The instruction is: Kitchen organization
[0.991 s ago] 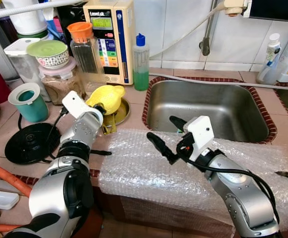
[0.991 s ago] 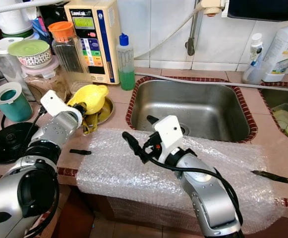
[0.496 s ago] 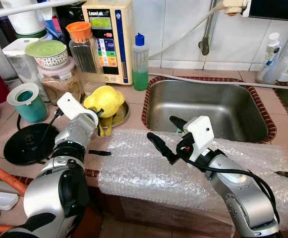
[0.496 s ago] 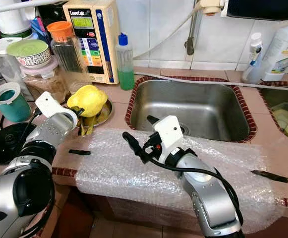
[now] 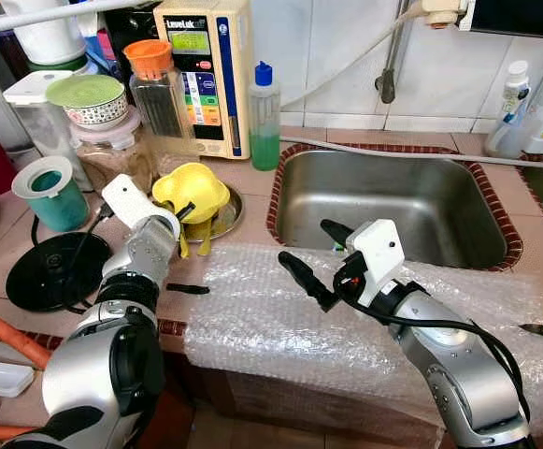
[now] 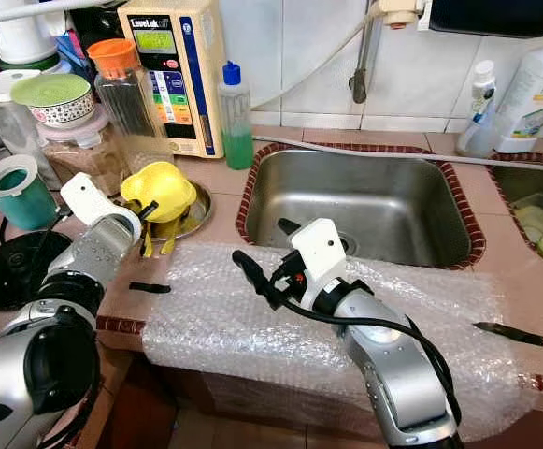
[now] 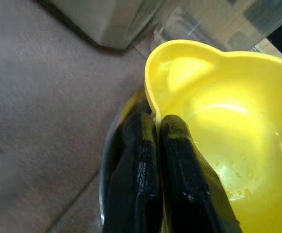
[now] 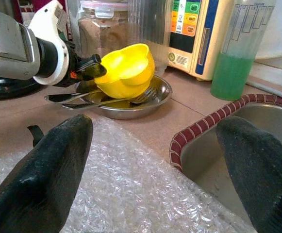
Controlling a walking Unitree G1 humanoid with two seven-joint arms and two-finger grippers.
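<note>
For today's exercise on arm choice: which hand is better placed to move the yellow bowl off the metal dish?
Left. The left hand is already shut on the yellow bowl's rim above the metal dish. The right hand hovers open over the bubble wrap, holding nothing.

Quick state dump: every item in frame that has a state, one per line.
Left pincer: shut on yellow bowl rim.
Yellow bowl: lifted, tilted over metal dish.
Metal dish: on counter, fork and spoon in it.
Right pincer: open, above bubble wrap.
Bubble wrap: spread over counter edge.
Sink: dry-looking, tap off.
Green soap bottle: upright, capped.
</note>
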